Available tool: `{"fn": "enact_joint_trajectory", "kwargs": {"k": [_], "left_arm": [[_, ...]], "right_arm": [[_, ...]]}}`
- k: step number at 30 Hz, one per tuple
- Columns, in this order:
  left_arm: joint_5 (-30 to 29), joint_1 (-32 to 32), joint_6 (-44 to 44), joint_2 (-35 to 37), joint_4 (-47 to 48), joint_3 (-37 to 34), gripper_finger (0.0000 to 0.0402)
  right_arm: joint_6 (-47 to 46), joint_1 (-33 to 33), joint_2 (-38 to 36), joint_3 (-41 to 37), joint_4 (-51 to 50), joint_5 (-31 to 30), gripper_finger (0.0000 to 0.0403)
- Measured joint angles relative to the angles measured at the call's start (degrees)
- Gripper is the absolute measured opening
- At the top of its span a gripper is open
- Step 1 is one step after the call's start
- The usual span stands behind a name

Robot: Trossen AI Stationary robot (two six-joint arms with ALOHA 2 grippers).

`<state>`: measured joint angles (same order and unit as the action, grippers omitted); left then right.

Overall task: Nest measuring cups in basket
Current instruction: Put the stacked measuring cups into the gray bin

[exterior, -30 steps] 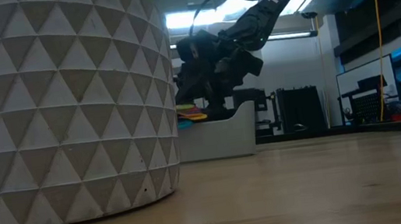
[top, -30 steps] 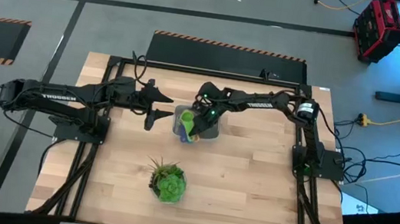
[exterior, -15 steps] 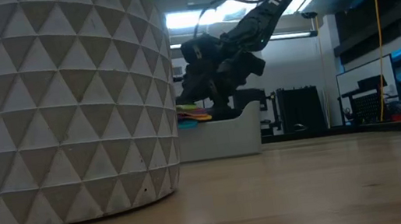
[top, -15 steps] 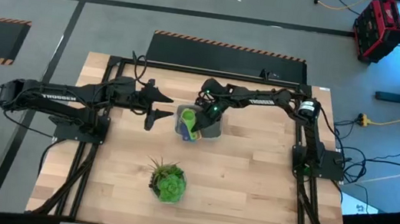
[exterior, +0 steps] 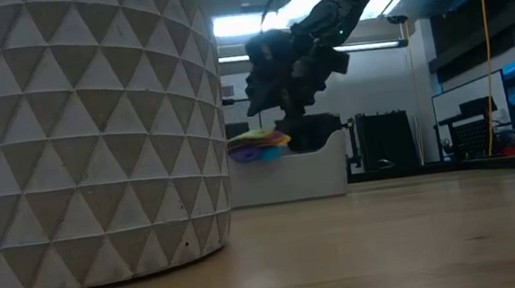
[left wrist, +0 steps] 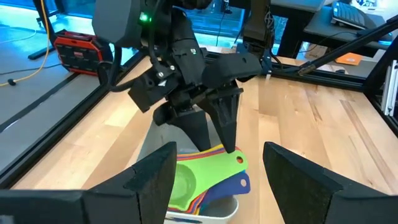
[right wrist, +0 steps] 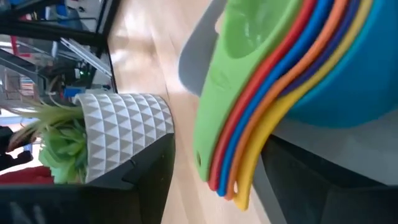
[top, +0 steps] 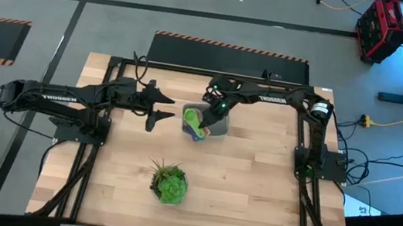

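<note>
Nearest on the table (top: pixel 254 190) we find the potted plant (top: pixel 169 184) in its white patterned pot (exterior: pixel 80 139), well clear of the work. Beyond it, toward the far middle, sits the basket (top: pixel 217 128) — a pale tub holding the measuring cups (top: pixel 194 121). The cups are nested in one stack, green uppermost, with red, blue, orange and yellow rims beneath (right wrist: pixel 249 118); their handles project over the basket's front rim. The right hand (top: pixel 215 115) hangs directly above the basket, pointing down, its fingers parted and grasping nothing; the fingertips (left wrist: pixel 229 134) stand just above the green handle, and we cannot tell whether they touch it. To the left, the left hand (top: pixel 157 109) waits over the table — released, fingers spread, near the basket but apart from it.
</note>
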<state>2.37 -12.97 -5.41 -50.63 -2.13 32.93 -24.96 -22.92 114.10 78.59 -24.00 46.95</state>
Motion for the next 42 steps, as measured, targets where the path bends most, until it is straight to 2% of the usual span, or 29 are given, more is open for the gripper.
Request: {"fn": "enact_joint_trajectory", "kwargs": {"k": [12, 30, 42], "left_arm": [[0.0, 0.0, 0.0, 0.0, 0.0, 0.0, 0.0234], [0.0, 0.0, 0.0, 0.0, 0.0, 0.0, 0.0234], [0.0, 0.0, 0.0, 0.0, 0.0, 0.0, 0.0234]], "right_arm": [[1.5, -1.0, 0.0, 0.0, -5.9, -10.3, 0.0240], [-1.4, -0.9, 0.0, 0.4, -6.3, -11.9, 0.0240], [5.9, 1.0, 0.1, 7.1, -16.3, -21.9, 0.0240]]}}
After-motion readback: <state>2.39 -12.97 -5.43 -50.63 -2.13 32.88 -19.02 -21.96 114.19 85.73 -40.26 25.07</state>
